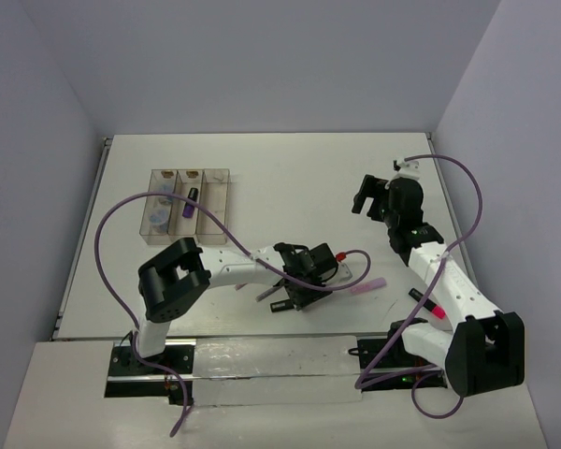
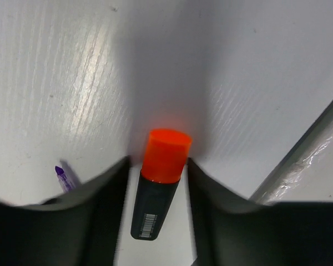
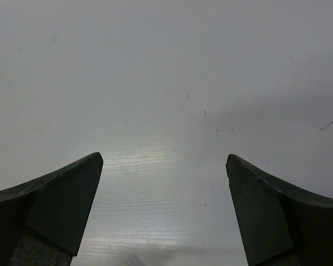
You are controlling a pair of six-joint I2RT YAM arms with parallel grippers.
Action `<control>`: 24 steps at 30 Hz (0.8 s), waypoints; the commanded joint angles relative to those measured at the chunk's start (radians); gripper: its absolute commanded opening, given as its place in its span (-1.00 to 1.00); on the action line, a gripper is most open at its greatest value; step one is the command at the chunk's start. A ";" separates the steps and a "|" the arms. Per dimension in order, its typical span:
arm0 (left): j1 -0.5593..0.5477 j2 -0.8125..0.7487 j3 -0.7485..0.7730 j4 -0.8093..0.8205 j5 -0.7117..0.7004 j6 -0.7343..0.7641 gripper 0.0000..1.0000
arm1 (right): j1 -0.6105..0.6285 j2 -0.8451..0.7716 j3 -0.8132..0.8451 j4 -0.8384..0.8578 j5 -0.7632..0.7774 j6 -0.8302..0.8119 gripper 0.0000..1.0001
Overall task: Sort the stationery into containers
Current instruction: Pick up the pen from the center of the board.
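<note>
My left gripper (image 1: 327, 263) is low over the table's middle. Its jaws stand narrowly either side of the orange-black highlighter (image 2: 158, 183), whose orange cap (image 1: 339, 255) points away. The right finger touches the cap and a thin gap shows on the left. My right gripper (image 1: 366, 196) is open wide and empty over bare table in the right wrist view (image 3: 164, 160). The clear three-compartment tray (image 1: 215, 192) stands at the far left. It holds a purple highlighter (image 1: 189, 201) and bluish clear pieces (image 1: 164, 201). A pale pink bar (image 1: 367, 286) and a pink-black highlighter (image 1: 428, 304) lie near the front right.
A thin pen (image 1: 266, 292) lies just left of the left gripper, and its purple tip (image 2: 61, 176) shows in the left wrist view. A grey shiny strip (image 2: 299, 160) crosses that view's right side. Purple cables loop over both arms. Walls enclose the table.
</note>
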 commanded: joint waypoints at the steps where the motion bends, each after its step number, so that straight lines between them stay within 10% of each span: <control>1: -0.012 0.017 -0.029 0.029 0.034 0.001 -0.21 | 0.001 -0.046 0.006 0.033 0.040 -0.019 1.00; 8: -0.016 0.043 -0.008 0.011 0.061 0.011 -0.99 | 0.001 -0.045 0.009 0.023 0.049 -0.023 1.00; 24: 0.081 -0.062 0.255 -0.187 0.262 0.113 -1.00 | 0.001 -0.036 0.026 0.013 0.055 0.000 1.00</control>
